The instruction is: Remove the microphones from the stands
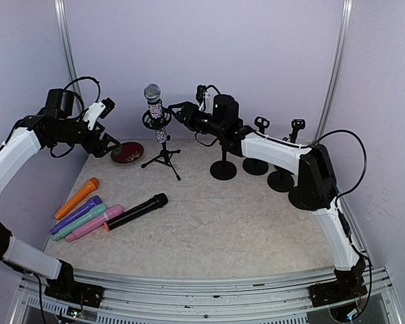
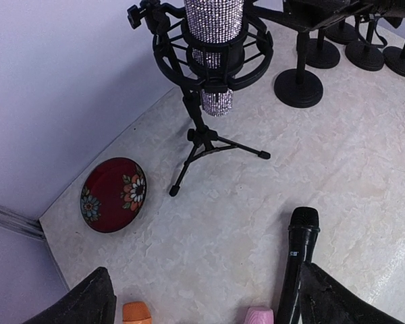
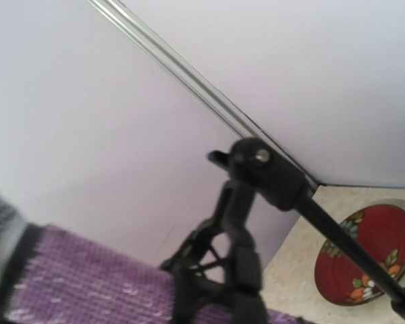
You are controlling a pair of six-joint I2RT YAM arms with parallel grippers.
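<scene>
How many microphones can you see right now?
6. One silver glittery microphone stands in the black tripod stand at the back. Five lie side by side at the left: orange microphone, purple microphone, teal microphone, pink microphone, black microphone. None looks hidden.

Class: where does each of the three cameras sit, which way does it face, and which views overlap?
Top external: above and behind the bases, facing the table; left arm and right arm show.
Left wrist: high, looking down at the tripod stand; its open fingers frame the bottom.
Right wrist: close to the microphone, facing the far-left corner; no fingers show.
All three share the red plate.
</scene>
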